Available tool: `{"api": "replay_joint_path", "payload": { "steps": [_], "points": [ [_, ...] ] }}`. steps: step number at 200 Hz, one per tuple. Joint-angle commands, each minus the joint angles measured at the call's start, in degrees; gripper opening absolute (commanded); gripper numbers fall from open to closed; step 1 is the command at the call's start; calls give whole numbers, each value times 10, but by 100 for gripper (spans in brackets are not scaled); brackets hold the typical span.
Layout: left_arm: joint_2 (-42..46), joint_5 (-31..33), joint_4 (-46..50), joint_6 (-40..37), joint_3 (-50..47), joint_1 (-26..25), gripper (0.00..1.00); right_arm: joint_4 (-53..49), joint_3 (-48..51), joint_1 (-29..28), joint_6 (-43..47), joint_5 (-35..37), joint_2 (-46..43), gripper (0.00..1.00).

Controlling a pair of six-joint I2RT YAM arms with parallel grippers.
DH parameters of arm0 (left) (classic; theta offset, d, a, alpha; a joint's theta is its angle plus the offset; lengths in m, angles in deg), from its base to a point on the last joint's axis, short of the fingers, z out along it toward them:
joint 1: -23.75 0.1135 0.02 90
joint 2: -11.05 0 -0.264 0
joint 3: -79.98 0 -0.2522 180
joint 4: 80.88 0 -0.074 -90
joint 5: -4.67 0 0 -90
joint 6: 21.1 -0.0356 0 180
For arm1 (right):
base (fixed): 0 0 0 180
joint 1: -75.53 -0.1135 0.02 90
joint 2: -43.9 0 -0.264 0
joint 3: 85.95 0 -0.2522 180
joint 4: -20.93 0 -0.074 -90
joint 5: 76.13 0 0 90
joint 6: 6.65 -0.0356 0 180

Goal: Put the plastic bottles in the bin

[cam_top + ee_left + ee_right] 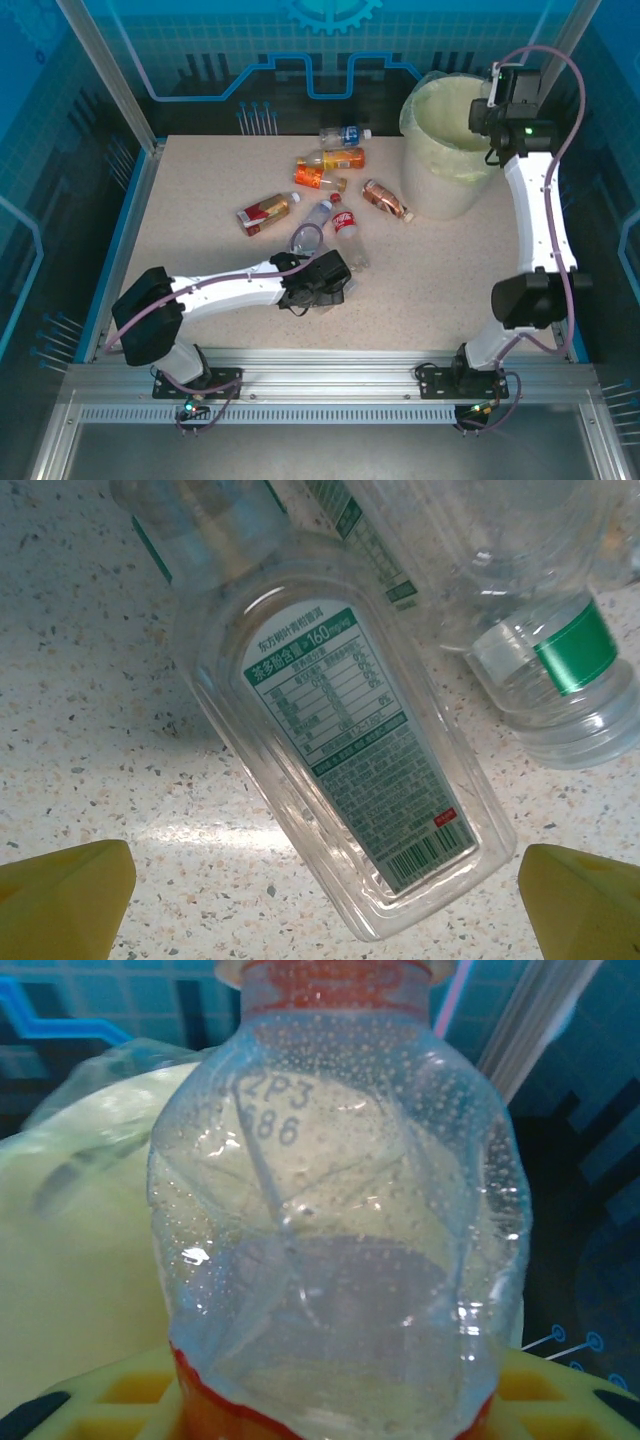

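While my right gripper (pixel 320 1405) is pinching a clear red-label bottle (pixel 330 1210), my left gripper (pixel 320 900) is spread wide, low over the table (pixel 90 730).

Right side: yellow fingers (pixel 120 1390) are pressed on the bottle at its red label band. There are droplets inside the wall and a printed code on the upper part. The liner (pixel 80 1250) of the bin (pixel 440 195) sits behind and left of the bottle in the wrist view. From the top camera, the right gripper (pixel 497 100) is up at the bin's far right rim. Can't tell from there if the bottle is fully over the opening.

Left side: fingertips (pixel 60 900) sit on either side of the base end of a clear green-label bottle (pixel 340 750). It lies flat on the table, label up, slanted across the view, base end nearest me. Bare table shows between each fingertip and the bottle, so no contact. A second clear bottle with a green band (pixel 560 670) lies just right of it. Top camera: left gripper (pixel 322 282) is over the near middle of the table.

Loose bottles farther out, between me and the bin:
- blue-label bottle (pixel 345 134)
- orange bottle (pixel 335 158)
- amber bottle (pixel 385 200), lying close to the bin wall
- red-and-gold bottle (pixel 268 211)
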Motion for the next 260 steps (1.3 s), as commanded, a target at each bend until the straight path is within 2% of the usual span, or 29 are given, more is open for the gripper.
{"api": "replay_joint_path", "payload": {
  "steps": [1,54,95,143,205,220,260],
  "points": [
    [-8,-16,0,-13,12,4,99,11,-49,17,-15,39,41,48],
    [-26,-52,-27,-21,1,22,99,5,-85,23,-23,105,136,51],
    [-39,-52,-25,-27,5,27,99,-40,-111,20,-39,129,173,61],
    [-53,-61,-25,-16,-3,28,99,-29,-68,7,-44,158,135,78],
    [-52,-83,-49,-12,-25,40,94,6,-7,-14,-44,119,50,88],
    [-54,-87,-54,-12,-28,41,92,8,0,-21,-40,113,32,100],
    [-45,-97,-72,-8,-46,49,86,20,34,-44,-31,108,-29,100]
  ]
}}
